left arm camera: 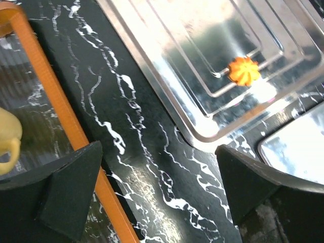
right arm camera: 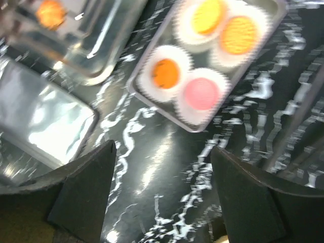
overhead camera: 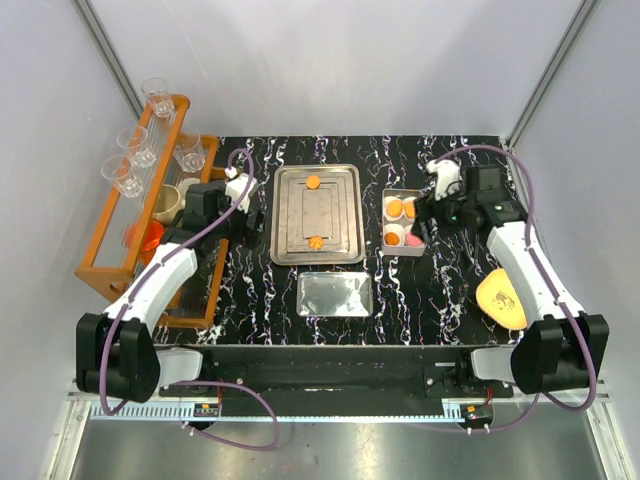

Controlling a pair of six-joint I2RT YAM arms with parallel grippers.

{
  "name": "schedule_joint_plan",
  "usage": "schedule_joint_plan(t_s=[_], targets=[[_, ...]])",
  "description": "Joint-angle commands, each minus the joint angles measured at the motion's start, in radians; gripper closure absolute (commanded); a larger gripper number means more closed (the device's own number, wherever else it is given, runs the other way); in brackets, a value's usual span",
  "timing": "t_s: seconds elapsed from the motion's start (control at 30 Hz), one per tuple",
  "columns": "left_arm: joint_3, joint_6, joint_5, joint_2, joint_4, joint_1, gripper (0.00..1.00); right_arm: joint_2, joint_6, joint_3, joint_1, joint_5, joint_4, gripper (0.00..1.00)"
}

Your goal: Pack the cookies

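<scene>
Room: white-walled booth, arm bases along the near edge.
Desk [overhead camera: 420, 300]: black, white marbling.
Rack [overhead camera: 100, 270]: orange wood, far left, clear glasses on the top rail.
Left fingers [overhead camera: 252, 215]: spread wide, nothing held; over bare desk between rack and the big tray's near-left corner.
Big tray [overhead camera: 288, 215]: steel, stepped floor, mid-desk.
Loose cookies: round orange cookie [overhead camera: 312, 182] by the tray's far edge; flower-shaped cookie [left arm camera: 243, 70] by the near edge, sitting right on a floor step.
Steel plate [overhead camera: 334, 295]: flat, just nearside of the big tray; maybe the box lid, cannot tell.
Box [overhead camera: 404, 193]: small steel, right of the big tray; four white paper cups [right arm camera: 146, 71], one cookie in each: yellow [right arm camera: 208, 14], ridged orange [right arm camera: 239, 34], plain orange [right arm camera: 166, 73], pink [right arm camera: 201, 93].
Right fingers [overhead camera: 432, 212]: wide open too, empty; just beside the box, nearside right.
Yellow lump [overhead camera: 502, 300]: far right, not part of the job.
Progress (judgement): two on the tray, four left in the box.
Step in hand (judgement): right-arm pick of a cookie from the box, closest to those fingers.
Doing it well: come straight down, straddle across the widest part, tips right down in the paper cup, close gently. Thin and slick, likely to skate or crumble. Mind the cup wall beside each tip. Lift vertical before swinging left.
Open point: all four cups occupied, so which cookie is next unclear.
</scene>
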Motion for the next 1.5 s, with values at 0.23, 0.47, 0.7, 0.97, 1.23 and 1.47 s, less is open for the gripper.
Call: schedule_joint_plan(t_s=[0.23,0.47,0.7,0.97,1.23,1.47], targets=[[-0.111,0.101,0.085,-0.075,0.025,-0.064,0.01,0.067,0.032,-0.107,0.292,-0.053,-0.040,0.26],[-0.107,0.088,0.074,-0.050,0.056,-0.068,0.01,0.212,0.033,-0.122,0.401,-0.010,0.002,0.27],[-0.114,0.094,0.076,-0.033,0.067,-0.073,0.01,0.302,0.041,-0.103,0.498,0.027,0.019,0.30],[-0.119,0.104,0.090,-0.023,0.091,-0.073,0.01,0.369,0.046,-0.088,0.553,0.072,0.025,0.32],[-0.124,0.118,0.093,-0.016,0.099,-0.073,0.01,0.429,0.056,-0.054,0.575,0.099,0.034,0.36],[-0.124,0.121,0.099,-0.015,0.102,-0.073,0.01,0.473,0.070,-0.037,0.618,0.153,0.045,0.44]])
